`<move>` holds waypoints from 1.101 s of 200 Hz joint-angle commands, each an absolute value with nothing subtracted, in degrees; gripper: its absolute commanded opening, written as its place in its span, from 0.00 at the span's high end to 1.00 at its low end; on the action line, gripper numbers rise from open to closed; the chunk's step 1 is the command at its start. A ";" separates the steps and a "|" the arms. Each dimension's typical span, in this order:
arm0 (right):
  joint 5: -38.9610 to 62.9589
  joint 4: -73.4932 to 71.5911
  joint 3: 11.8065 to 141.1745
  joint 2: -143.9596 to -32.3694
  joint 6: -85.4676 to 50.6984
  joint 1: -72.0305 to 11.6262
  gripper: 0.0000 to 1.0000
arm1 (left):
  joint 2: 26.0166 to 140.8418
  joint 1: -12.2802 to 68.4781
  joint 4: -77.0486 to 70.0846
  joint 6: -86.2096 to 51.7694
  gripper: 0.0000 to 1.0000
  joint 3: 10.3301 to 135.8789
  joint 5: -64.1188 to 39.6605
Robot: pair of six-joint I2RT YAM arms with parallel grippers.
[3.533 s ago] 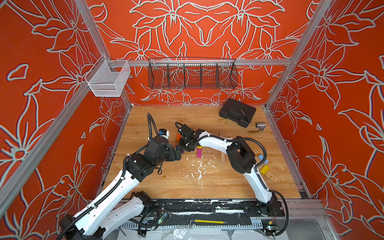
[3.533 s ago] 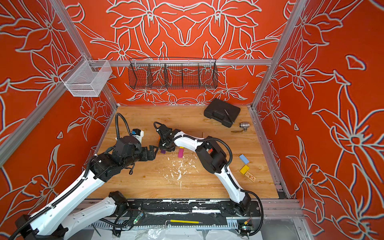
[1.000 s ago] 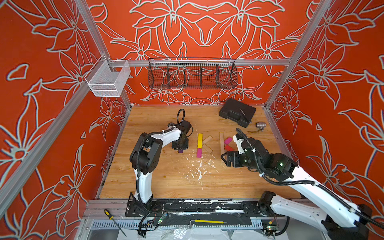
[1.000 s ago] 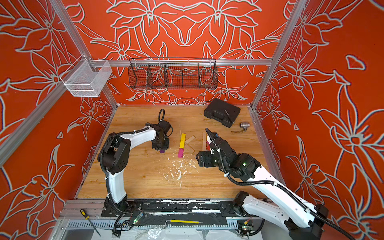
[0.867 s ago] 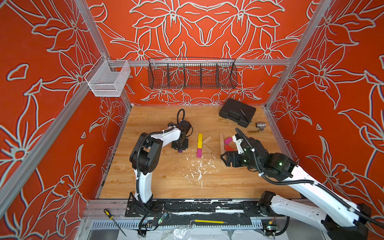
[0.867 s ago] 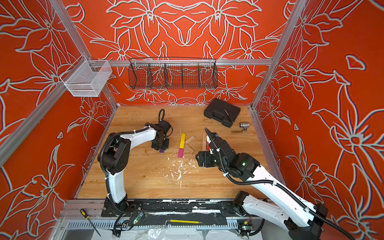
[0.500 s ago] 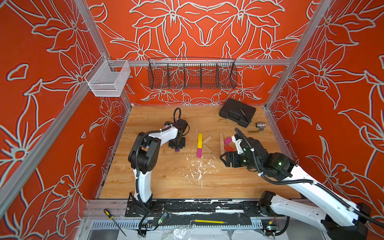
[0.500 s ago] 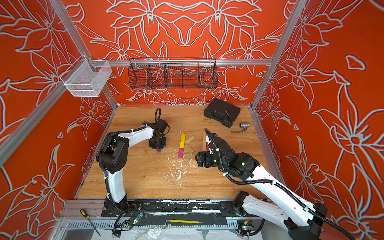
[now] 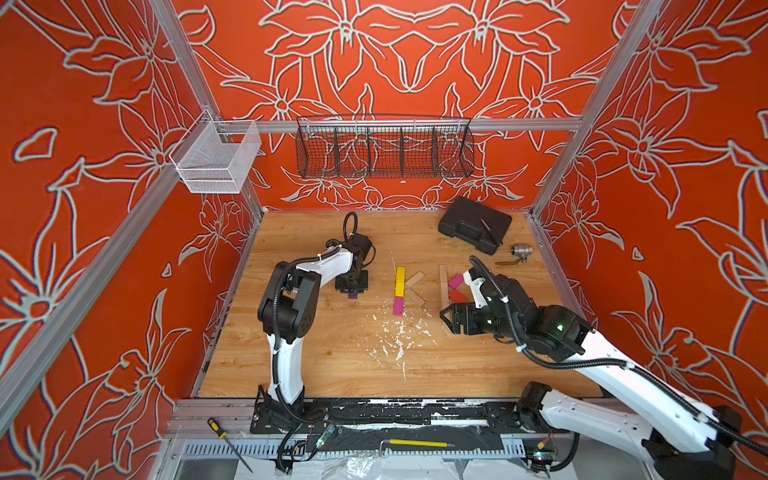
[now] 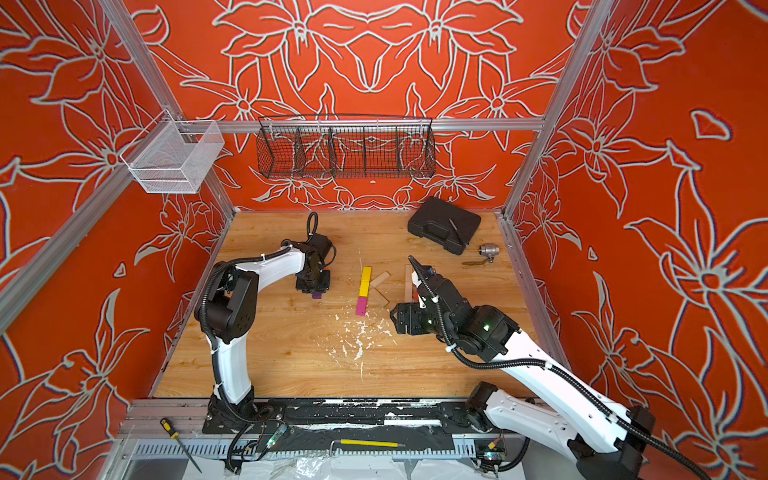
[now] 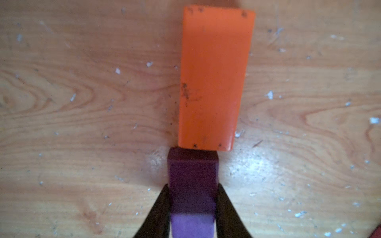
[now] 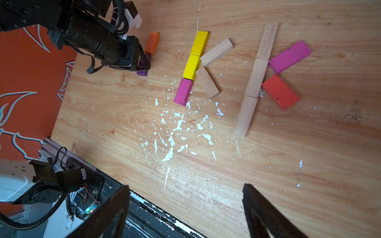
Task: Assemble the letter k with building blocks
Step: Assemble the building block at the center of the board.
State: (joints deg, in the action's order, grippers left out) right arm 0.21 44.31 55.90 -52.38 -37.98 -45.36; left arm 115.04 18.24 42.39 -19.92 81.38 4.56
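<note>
two spread fingers belong to the right gripper (image 9: pixel 444 321), nearest the front edge of the bench (image 9: pixel 316 374), lower right of centre in both top views. nothing sits between them, and they hang over bare wood. just beyond, mid-frame, lie two finished letters. one has a stem of two yellow blocks (image 9: pixel 400 281) and a magenta block (image 9: pixel 398 306), with two plain wood blocks (image 9: pixel 415 279) as its arms. to its right is a plain wood stem (image 12: pixel 256 78) with a magenta arm (image 12: pixel 289 56) and a red arm (image 12: pixel 280 91).

further back, left of centre, the left gripper (image 11: pixel 193 185) points down at the bench, its fingers (image 11: pixel 158 210) pinching the purple block (image 11: pixel 192 171) by its long sides. that block's long axis runs straight out from the fingers. its far end touches the short end of the orange block (image 11: pixel 214 78), which carries on along nearly the same line, shifted slightly to one side. so a third stem looks begun. the coming move, i judge, is to part the fingers and lift straight up without nudging the joint. the left arm is right on it; the right one is well apart, past both letters.

farthest, at the upper right of the bench, sit the black case (image 9: pixel 473 224) and the silver fitting (image 9: pixel 521 250).
</note>
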 commanded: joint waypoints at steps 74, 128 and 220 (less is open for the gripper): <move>-0.96 44.43 58.96 -54.92 -37.56 -45.36 0.13 | 115.85 17.75 43.00 -19.41 0.60 82.35 4.04; -1.53 44.13 58.82 -54.93 -38.08 -45.36 0.13 | 115.46 17.75 42.44 -19.51 0.65 82.22 4.13; -1.76 44.23 58.88 -55.20 -38.32 -45.36 0.13 | 116.46 17.75 42.01 -19.44 0.66 82.66 3.52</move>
State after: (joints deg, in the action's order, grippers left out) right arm -0.23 44.23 57.34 -55.07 -37.89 -45.36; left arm 115.48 18.04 41.45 -19.31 81.78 3.75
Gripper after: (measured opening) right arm 0.872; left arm 0.342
